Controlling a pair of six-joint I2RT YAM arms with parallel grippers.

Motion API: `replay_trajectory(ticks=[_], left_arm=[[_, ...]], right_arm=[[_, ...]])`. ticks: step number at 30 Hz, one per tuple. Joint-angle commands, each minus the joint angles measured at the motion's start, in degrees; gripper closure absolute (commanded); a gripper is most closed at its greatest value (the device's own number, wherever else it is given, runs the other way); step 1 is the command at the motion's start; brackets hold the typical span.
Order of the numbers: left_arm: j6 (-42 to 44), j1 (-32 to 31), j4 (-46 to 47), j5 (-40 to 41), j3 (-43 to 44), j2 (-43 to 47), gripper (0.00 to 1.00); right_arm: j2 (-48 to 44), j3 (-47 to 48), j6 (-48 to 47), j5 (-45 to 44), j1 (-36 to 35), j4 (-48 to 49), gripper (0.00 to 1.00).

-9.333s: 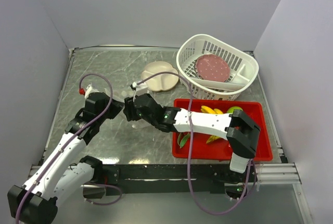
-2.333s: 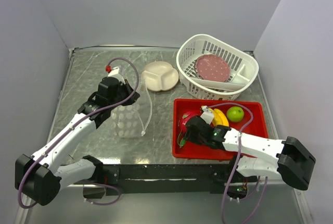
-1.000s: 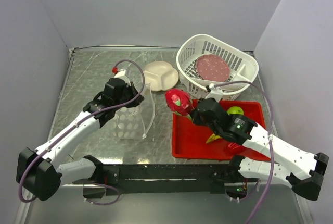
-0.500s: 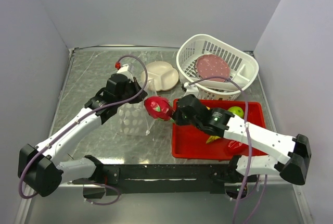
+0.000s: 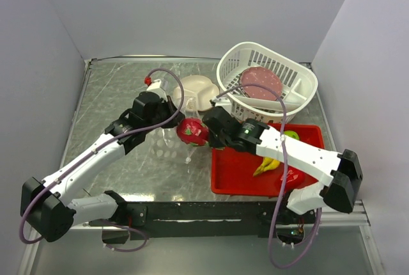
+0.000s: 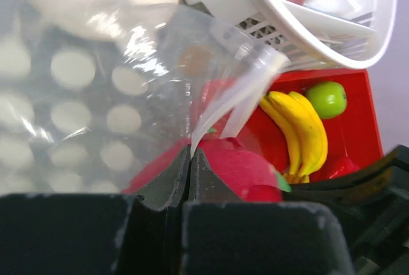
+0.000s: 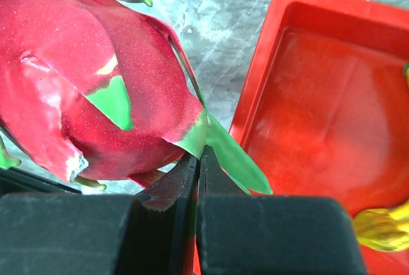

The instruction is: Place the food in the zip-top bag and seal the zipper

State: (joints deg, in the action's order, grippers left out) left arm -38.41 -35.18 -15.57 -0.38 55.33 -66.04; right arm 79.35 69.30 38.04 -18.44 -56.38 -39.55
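White arm shells (image 5: 89,163), black joints (image 5: 342,172), black left gripper (image 6: 190,166) and right gripper (image 7: 198,166), looping mauve cables (image 5: 167,70).

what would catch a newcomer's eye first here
The pink-red dragon fruit hangs mid-table, pinched by a green scale in the right tool, beside the dotted clear bag the left tool grips. To its right, a banana and green apple lie in the red tray.
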Motion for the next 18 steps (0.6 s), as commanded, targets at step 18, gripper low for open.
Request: replay_trajectory(ticks=[18], left_arm=[[-6.67, -10.26, -1.31, 2.58, 4.52, 1.79, 0.99]], right_arm=[[11.25, 23.93, -2.97, -10.75, -0.30, -4.22, 1.00]])
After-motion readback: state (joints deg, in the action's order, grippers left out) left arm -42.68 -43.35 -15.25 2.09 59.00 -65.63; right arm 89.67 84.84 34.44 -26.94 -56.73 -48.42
